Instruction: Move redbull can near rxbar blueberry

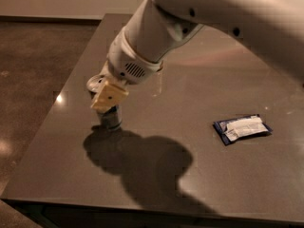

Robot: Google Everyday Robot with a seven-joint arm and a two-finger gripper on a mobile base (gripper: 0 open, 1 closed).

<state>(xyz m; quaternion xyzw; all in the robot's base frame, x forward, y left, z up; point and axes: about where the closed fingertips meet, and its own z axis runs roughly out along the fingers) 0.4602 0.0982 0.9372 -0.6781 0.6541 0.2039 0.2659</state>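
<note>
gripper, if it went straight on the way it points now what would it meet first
Probably the redbull can: the gripper points down and is right at the can's upper body, near the left edge of the table. Depth is unclear, so the two may be touching.

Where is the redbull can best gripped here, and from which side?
Grip the upper body of the redbull can, across its slim round sides, coming from above. It stands upright on the table, and the gripper is right at its upper body. The rxbar blueberry lies flat well apart.
</note>
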